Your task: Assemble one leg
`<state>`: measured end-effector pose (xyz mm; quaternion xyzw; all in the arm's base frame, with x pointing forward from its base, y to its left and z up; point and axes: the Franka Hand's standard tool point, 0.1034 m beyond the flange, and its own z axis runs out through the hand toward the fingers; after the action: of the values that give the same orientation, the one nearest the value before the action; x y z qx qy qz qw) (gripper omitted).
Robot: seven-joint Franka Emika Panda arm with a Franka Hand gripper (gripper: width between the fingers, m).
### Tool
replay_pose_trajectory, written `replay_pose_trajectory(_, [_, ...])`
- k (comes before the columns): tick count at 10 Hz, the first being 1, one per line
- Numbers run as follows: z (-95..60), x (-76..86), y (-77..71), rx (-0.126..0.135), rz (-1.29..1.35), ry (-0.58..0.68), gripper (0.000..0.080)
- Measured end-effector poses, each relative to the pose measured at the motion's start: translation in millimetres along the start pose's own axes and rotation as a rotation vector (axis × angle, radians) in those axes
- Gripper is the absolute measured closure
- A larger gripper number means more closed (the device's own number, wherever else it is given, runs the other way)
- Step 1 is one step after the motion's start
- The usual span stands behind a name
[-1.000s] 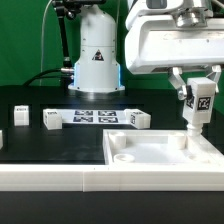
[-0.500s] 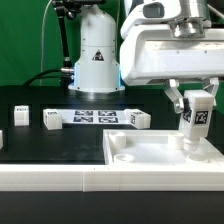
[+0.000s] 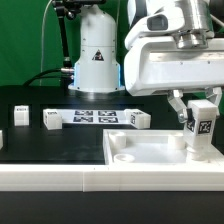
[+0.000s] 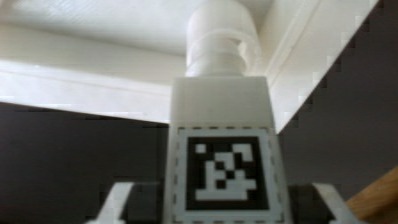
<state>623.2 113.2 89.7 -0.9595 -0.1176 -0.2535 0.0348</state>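
Note:
My gripper (image 3: 201, 111) is shut on a leg (image 3: 203, 126), a small white square post with a black-and-white tag. It holds the leg upright over the corner of the large white tabletop (image 3: 150, 155) at the exterior view's right. In the wrist view the leg (image 4: 222, 130) fills the middle between my fingers (image 4: 121, 200). Its round peg points at the tabletop's corner (image 4: 214, 40). I cannot tell whether the peg is seated. Other legs lie on the black table: one (image 3: 51, 119) cut off at the left edge, one (image 3: 21, 115) on the left and one (image 3: 138, 120) at each end of the marker board.
The marker board (image 3: 96, 117) lies flat behind the tabletop, in front of the arm's white base (image 3: 96, 60). A white rail (image 3: 50, 172) runs along the front edge. A green wall stands behind.
My gripper and the leg have shifted slightly down over the tabletop's corner.

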Motion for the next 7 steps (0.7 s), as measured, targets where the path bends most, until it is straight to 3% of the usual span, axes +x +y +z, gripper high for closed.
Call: replay_pose_trajectory(7, [12.8, -11.3, -6.1, 0.004, -0.003, 0.005, 0.0506])
